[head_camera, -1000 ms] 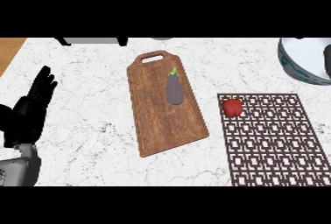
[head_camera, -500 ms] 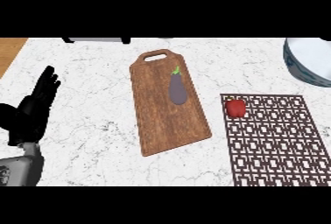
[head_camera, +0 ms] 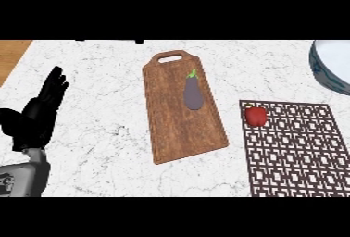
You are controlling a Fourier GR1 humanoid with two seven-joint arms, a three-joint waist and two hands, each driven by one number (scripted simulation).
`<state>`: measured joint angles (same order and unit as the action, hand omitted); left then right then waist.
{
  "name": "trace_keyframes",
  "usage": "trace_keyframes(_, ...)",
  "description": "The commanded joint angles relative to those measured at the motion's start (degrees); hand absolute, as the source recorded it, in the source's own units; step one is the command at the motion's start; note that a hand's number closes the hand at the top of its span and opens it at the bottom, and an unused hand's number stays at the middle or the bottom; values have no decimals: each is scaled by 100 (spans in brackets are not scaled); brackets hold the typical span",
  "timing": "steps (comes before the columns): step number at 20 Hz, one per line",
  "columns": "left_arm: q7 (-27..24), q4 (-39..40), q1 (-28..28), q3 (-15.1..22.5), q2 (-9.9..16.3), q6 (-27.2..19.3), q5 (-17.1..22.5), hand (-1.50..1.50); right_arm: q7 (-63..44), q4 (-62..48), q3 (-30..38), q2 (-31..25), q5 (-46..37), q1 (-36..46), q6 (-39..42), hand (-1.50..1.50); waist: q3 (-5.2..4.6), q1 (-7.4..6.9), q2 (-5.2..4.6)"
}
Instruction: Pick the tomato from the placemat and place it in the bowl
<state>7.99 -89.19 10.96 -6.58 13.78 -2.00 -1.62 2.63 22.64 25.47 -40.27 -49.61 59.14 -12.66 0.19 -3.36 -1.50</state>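
Head view showed you the small red tomato (head_camera: 256, 116) lying at the upper left corner of the dark brown lattice placemat (head_camera: 301, 148), close to its left edge. The large grey-blue bowl (head_camera: 328, 69) sat well apart at the upper right, cut by the frame. Your left hand (head_camera: 37, 115) rested open near the left edge of the white marbled table (head_camera: 103, 92), fingers straight and pointing up; your right hand was not in view. A purple eggplant (head_camera: 193, 92) lay on the wooden cutting board (head_camera: 181, 111) between hand and tomato. You should have judged the tomato light, smooth-skinned and apt to roll, so taking it across its rounded sides from above looked best.
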Motion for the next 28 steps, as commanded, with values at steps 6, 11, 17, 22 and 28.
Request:
trace_keyframes(6, 120, -107, 121, 53, -54, 33, 49, 0, -466, -1225, 29, -496, -187, -160, 671, -150, 18, -133, -76)
trace_keyframes(11, -138, 204, 198, 11, -23, 29, -35, 0, 383, -1309, 333, -590, 185, -150, 1164, -150, 19, -55, -76)
trace_keyframes(17, -30, 101, 8, -95, -2, -39, -11, 0, 1053, -1150, 1847, -645, 1709, -94, 915, -150, 36, 80, 0)
trace_keyframes(22, -63, 39, -95, -165, 54, 63, 90, 0, 1423, -1247, 2728, -1010, 2587, -401, 1344, -150, 31, 98, 6)
trace_keyframes(28, 16, -33, -80, -191, 97, 92, 106, 0, 1573, -1455, 2924, -1689, 2805, -1270, 2396, -150, 30, 124, 14)
